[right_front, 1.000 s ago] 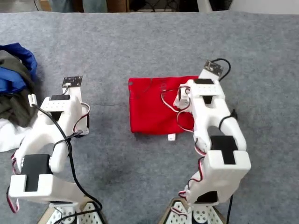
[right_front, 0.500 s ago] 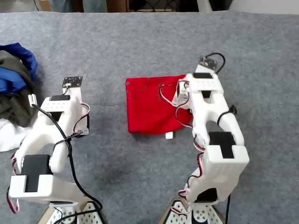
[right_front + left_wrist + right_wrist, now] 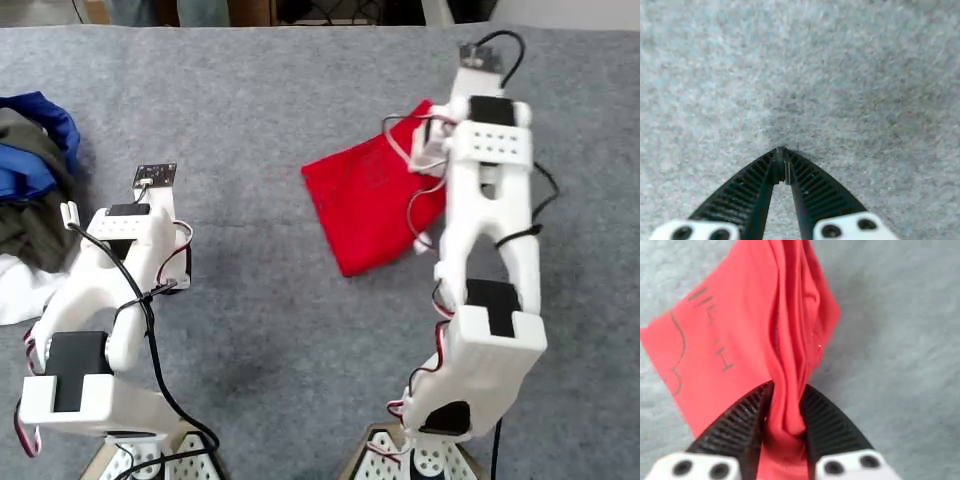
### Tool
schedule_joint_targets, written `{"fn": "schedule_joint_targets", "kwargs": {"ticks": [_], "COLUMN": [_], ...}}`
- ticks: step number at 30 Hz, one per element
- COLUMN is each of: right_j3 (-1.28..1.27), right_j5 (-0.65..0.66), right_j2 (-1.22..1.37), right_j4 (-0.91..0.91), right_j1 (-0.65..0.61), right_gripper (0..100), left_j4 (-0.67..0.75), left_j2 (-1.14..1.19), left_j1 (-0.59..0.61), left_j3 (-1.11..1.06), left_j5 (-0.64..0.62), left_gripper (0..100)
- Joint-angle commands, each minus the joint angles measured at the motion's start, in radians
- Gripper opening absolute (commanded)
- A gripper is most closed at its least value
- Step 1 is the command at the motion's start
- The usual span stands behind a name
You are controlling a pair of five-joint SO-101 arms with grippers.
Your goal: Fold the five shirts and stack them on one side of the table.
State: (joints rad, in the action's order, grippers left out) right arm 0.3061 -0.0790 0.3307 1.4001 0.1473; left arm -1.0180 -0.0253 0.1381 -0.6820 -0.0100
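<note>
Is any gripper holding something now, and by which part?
The right gripper pinches the red shirt by a bunched fold at its edge. The left gripper holds nothing.

Red shirt (image 3: 365, 205) folded, askew, shirt heap (image 3: 30, 170) aside

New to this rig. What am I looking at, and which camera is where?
A white left arm and a white right arm stand side by side at a table covered in grey felt. The overhead picture comes from a fixed camera looking down; the other two come from a camera on each arm's wrist, looking along its gripper. The left gripper is shut on nothing, over bare felt. The right gripper pinches a bunched edge of the folded red cloth shirt, which lies at an angle near mid-table. At the table's left edge lies a heap of blue, olive and white clothes.
</note>
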Motion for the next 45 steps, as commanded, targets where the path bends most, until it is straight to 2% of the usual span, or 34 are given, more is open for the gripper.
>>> {"fn": "schedule_joint_targets", "kwargs": {"ticks": [1,6,12,17,29,42,45], "right_j3": [0.11,0.255,0.455,0.595,0.811,0.817,0.82], "right_j5": [0.072,0.149,0.175,0.176,0.222,0.224,0.224], "right_j2": [0.045,0.199,0.361,0.469,0.584,0.604,0.604], "right_j4": [0.005,0.032,0.075,0.132,0.135,0.135,0.15], "right_j1": [0.081,0.218,0.296,0.301,0.333,0.351,0.353], "right_gripper": [1.5,1.5,1.5,1.5,1.5,2.0,8.0], "left_j4": [0.006,0.006,0.006,0.006,0.006,0.006,0.006], "left_j2": [-0.034,-0.034,-0.034,-0.034,-0.034,-0.034,-0.034], "left_j1": [0.007,0.007,0.007,0.007,0.007,0.007,0.007], "left_j3": [-0.002,-0.002,-0.002,-0.002,-0.002,-0.002,-0.002], "left_j5": [0.005,0.003,0.0,0.0,-0.002,-0.003,-0.003], "left_gripper": [3,3,3,3,3,3,3]}}
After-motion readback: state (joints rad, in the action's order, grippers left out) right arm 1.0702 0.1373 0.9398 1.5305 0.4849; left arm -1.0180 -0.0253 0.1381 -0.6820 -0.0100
